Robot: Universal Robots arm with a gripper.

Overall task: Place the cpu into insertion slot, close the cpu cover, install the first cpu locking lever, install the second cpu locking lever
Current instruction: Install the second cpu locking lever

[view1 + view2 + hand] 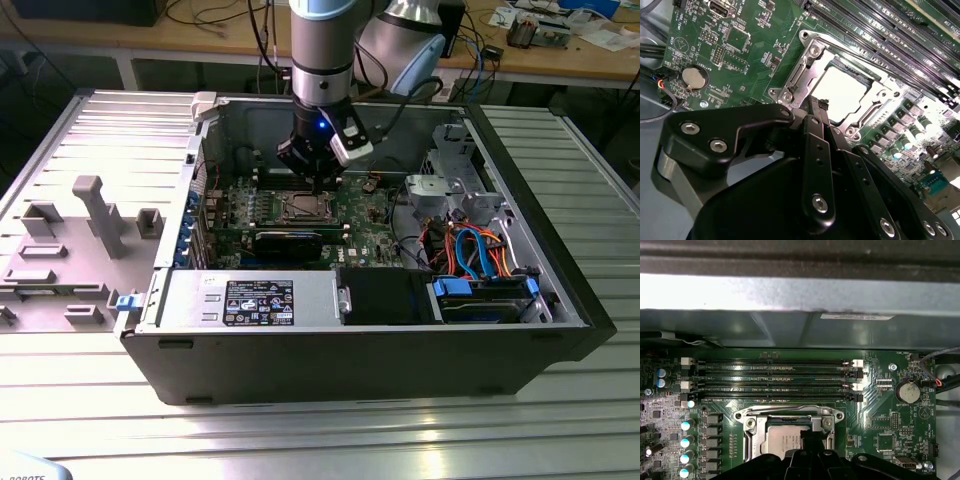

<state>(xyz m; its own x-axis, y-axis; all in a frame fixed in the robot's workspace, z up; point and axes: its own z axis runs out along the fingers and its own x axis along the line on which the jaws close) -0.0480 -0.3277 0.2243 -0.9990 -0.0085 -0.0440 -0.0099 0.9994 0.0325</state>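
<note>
The pincer [816, 106] is held low over the slot [840, 85], at the chip's edge, fingertips drawn together, nothing seen between them. The cpu [788, 442] is seated in the slot; the cover [789, 414] is seen framing it. No print is read off.

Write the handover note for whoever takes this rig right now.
Gripper: jaws shut, tips down at the edge of the insertion slot, nothing visibly held.
Cpu: lying in the slot, silver top up.
Cpu cover: looks folded down, framing the chip.
Done: chip placed; cover apparently closed.
Left: the locking levers. One lever bar lies along the cover's edge; whether it is latched cannot be told.
</note>
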